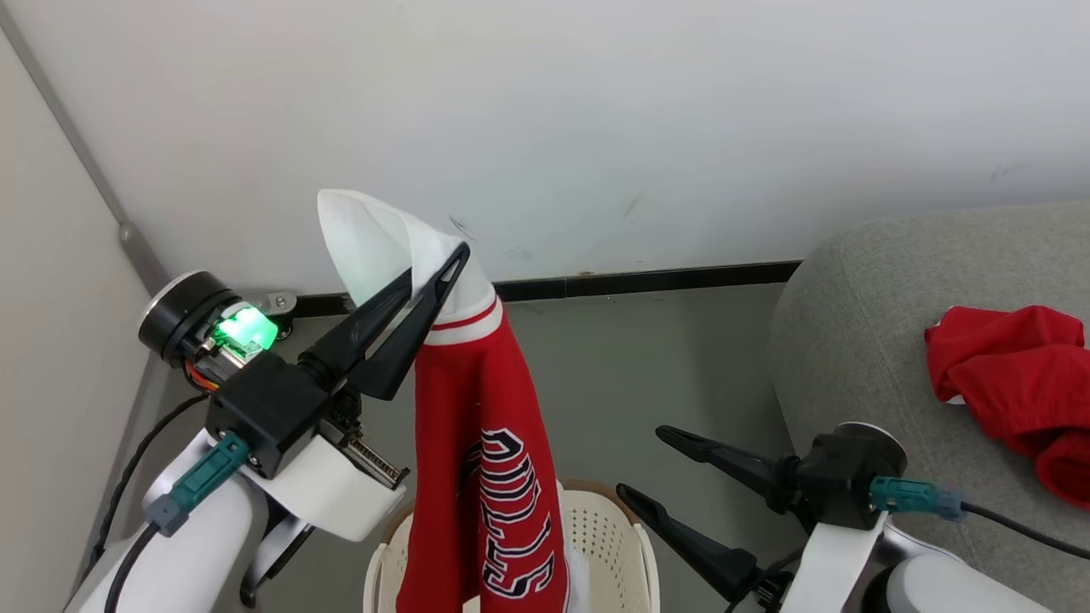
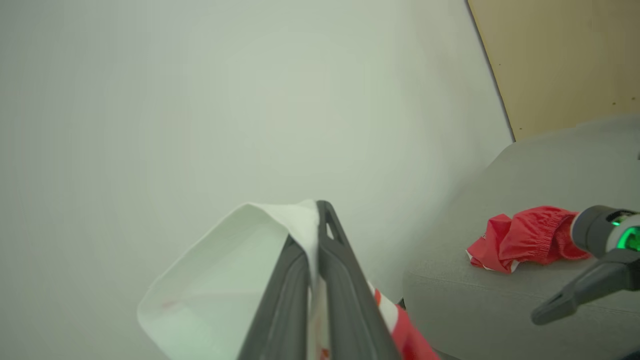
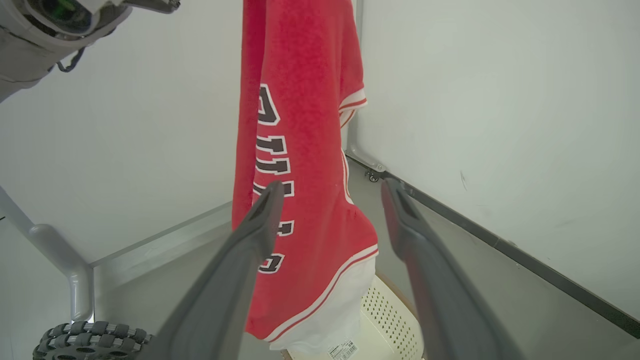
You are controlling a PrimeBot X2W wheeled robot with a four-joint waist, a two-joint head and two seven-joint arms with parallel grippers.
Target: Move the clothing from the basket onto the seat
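Left hand (image 1: pixel 458 258), fingers pinched shut on the white panel of a red fabric jersey (image 1: pixel 485 443). The garment hangs limp, long axis vertical, lettering running down it, lower end over the perforated cream plastic basket (image 1: pixel 609 528). Crumpled red shorts (image 1: pixel 1005 366) lie on the rounded grey fabric seat (image 1: pixel 851 289). Right hand (image 1: pixel 640 462) spread wide, holding nothing.

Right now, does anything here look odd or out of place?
The red jersey dangles from the left gripper, pinched by its white edge, lower end over the basket. Red shorts lie crumpled on the grey seat. Nothing looks damaged.
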